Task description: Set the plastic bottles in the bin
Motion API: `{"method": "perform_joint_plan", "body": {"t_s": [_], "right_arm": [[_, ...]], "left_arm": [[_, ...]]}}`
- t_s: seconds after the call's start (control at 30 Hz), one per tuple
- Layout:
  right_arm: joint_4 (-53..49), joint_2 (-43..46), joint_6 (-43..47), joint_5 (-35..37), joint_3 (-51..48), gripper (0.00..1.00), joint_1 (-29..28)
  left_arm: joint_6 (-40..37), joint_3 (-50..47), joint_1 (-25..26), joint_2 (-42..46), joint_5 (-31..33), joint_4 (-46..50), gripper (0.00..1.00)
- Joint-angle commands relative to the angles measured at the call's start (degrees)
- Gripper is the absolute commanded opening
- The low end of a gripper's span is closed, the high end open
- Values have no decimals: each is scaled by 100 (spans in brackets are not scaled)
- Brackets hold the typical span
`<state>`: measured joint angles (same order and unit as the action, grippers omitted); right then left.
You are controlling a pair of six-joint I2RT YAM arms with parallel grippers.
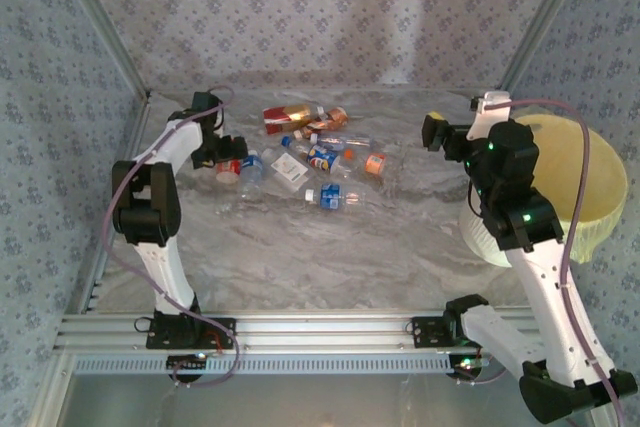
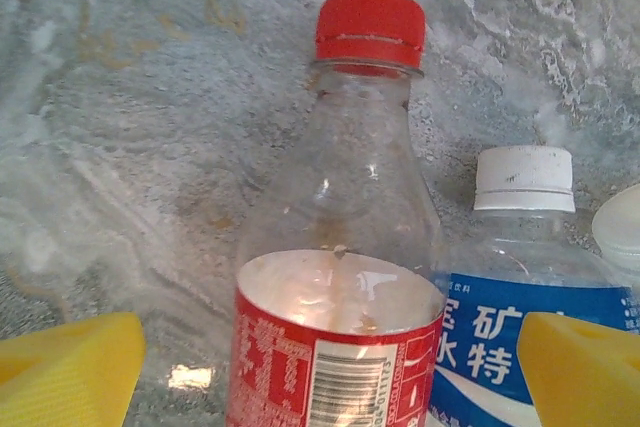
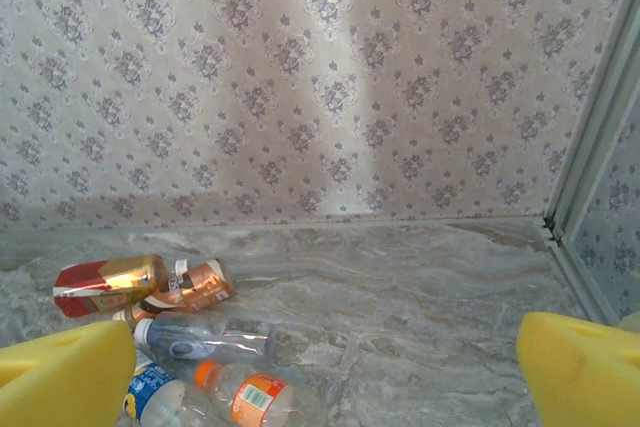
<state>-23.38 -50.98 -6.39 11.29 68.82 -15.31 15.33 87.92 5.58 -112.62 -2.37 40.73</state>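
Left wrist view: a red-capped bottle [image 2: 345, 247] lies on the table [image 2: 150, 147], long axis running up the frame, cap pointing away, between the left gripper's [image 2: 330, 367] wide-apart jaws. A blue-labelled bottle [image 2: 520, 317] lies parallel, just beside it. The right gripper's [image 3: 330, 377] jaws gape empty; the bin [image 1: 590, 172] stands at the table's right edge.

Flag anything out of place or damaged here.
The plastic bottles lie strewn on their sides mid-table, outside the bin. The red-and-gold bottle at the heap's far edge looks intact.

Left end effector [image 2: 328, 372] and right end effector [image 3: 325, 372] gape.
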Motion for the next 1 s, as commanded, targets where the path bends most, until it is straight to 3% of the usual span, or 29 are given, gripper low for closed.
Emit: {"method": "perform_joint_plan", "body": {"t_s": [0.0,0.5,0.73,0.87,0.97], "right_arm": [[117,62,68,154,0,100,-51],[70,36,173,354,-162,100,-150],[80,15,200,455,-237,100,-218],[212,31,135,424,-333,100,-293],[590,88,42,-1,-535,100,-439]], "left_arm": [[-124,294,-18,-255,-228,250,93],[188,63,-219,-470,110,-105,77],[139,-67,-336,-533,135,-60,77],[183,-187,-393,-482,133,-153,67],[147,-286,-404,-299,123,-304,59]]}}
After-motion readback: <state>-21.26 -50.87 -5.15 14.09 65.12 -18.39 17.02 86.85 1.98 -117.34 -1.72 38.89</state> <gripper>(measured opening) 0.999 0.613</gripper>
